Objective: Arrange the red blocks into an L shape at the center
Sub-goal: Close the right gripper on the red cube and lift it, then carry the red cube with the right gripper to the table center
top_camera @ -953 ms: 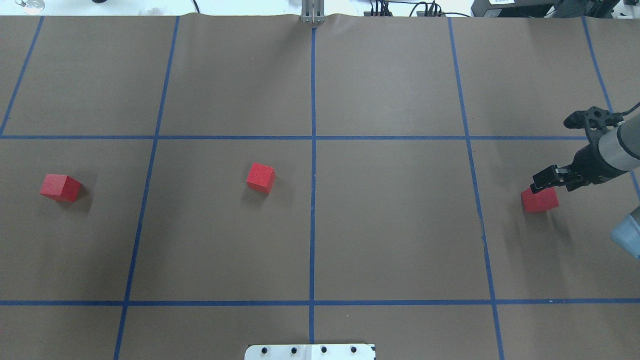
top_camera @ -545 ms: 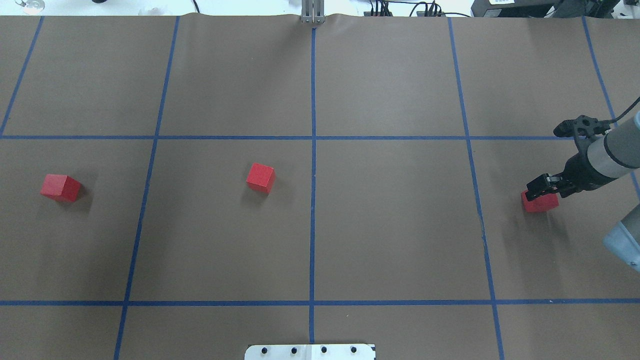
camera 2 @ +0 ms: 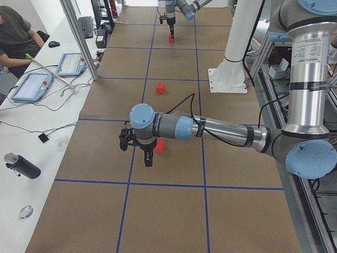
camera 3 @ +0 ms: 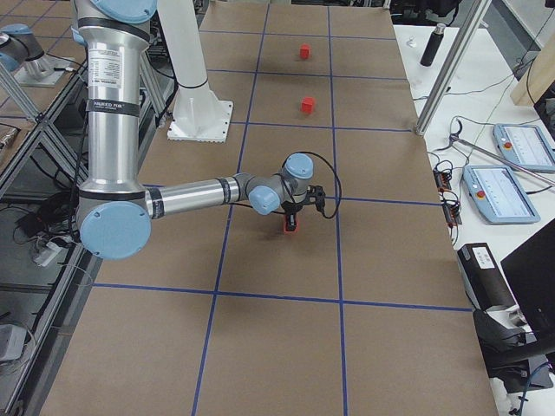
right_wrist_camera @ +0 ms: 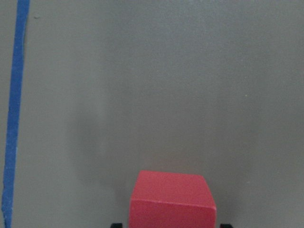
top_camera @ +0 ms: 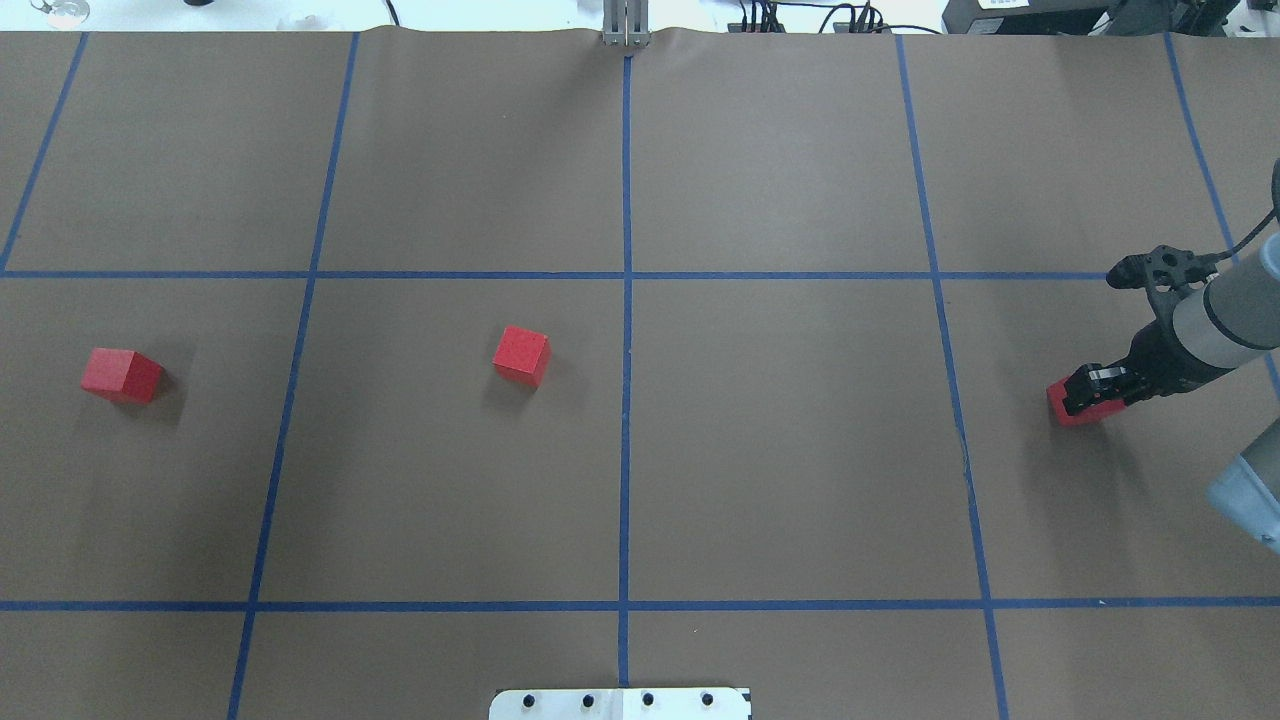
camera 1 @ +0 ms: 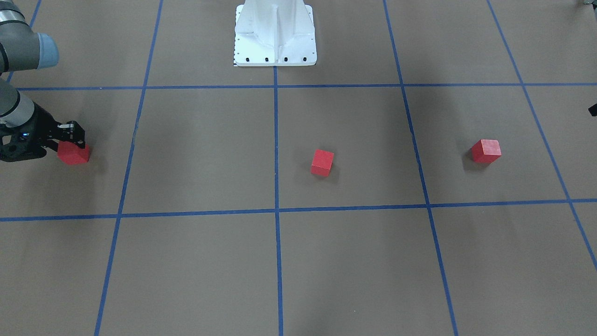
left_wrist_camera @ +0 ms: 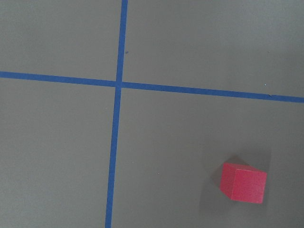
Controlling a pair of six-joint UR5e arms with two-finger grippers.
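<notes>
Red blocks: three small matte cubes sit in a row on the counter [top_camera: 780,450], well apart. The middle block [top_camera: 521,355] lies just left of the centre tape line [top_camera: 626,400], the left block [top_camera: 121,375] far out on the robot's left, and the right block [right_wrist_camera: 172,197] far out on its right.
Right hand [top_camera: 1082,384]: low over the right block and spread. The wrist view shows one finger on each side of the cube, with a sliver of gap on both.
Left hand [camera 2: 149,158]: hangs above the counter near the left block. Whether it is spread or pressed together, I cannot tell.
Step in hand: probably closing on the right block to carry it toward centre.
Handling: the cubes look rigid, light and sturdy, and the matte faces should not slip.
Where to hold: across two opposite flat sides, squarely, so the cube does not twist.
Risk: an off-square pinch could rotate it and spoil its alignment.
</notes>
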